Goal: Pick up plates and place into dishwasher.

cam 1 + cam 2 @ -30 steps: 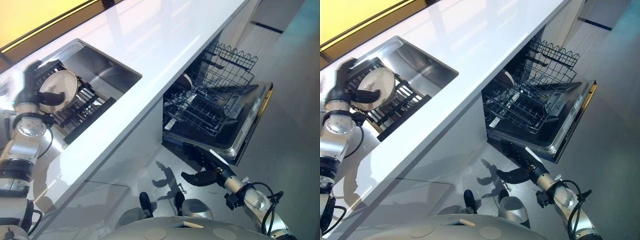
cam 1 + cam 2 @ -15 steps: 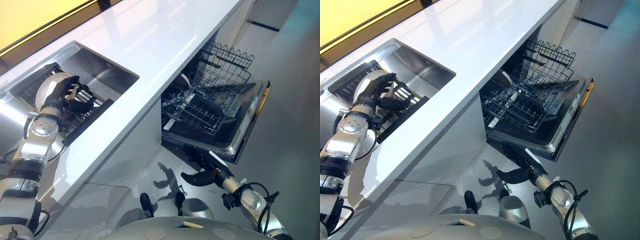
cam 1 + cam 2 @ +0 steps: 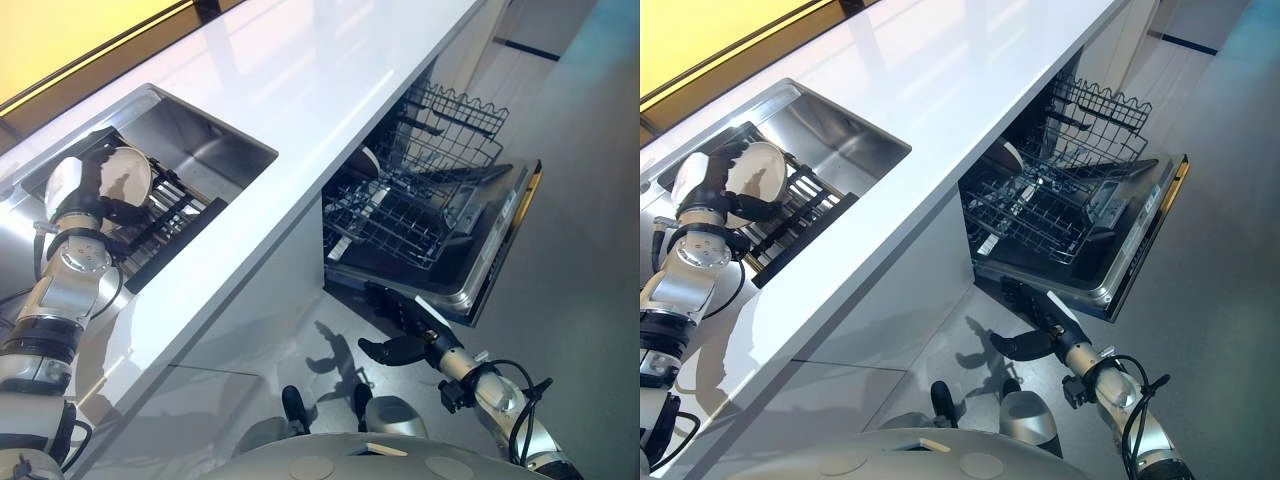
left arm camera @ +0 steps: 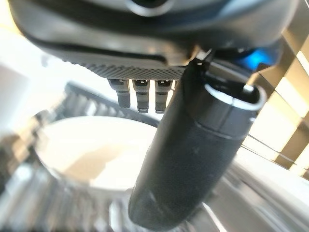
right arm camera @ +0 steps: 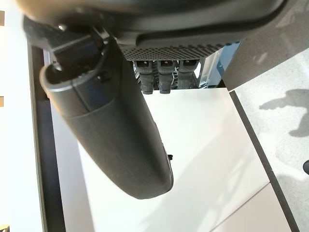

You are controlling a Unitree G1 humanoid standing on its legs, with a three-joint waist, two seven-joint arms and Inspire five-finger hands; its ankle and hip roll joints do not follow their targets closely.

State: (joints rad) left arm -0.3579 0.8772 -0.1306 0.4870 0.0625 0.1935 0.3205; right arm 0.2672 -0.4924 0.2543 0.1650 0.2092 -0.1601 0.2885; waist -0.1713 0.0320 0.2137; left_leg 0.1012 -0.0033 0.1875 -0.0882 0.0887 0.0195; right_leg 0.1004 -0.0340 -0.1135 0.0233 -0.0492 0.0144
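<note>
A cream plate [image 3: 127,173] stands on edge in the black dish rack [image 3: 170,215] inside the steel sink [image 3: 215,150]. My left hand [image 3: 88,188] is at the plate's left side. Its fingers reach over the top rim and its thumb [image 4: 190,159] lies across the plate's face, but it is not shut on the plate [image 4: 91,152]. The dishwasher [image 3: 470,270] under the counter is open, with its lower rack [image 3: 395,220] pulled out over the door. My right hand [image 3: 398,347] hangs open low over the floor, below the door's front edge, holding nothing.
The long white counter [image 3: 330,90] overhangs the dishwasher. An upper wire rack [image 3: 455,115] sits further back, and a pale round dish [image 3: 369,160] shows inside. The pale shape [image 3: 60,182] at my left hand is its own white back cover. Grey floor [image 3: 580,260] lies right of the door.
Half a second ago my left hand was further right over the rack, covering the plate. It has drawn back left and the plate's face shows again. My right hand shifted slightly.
</note>
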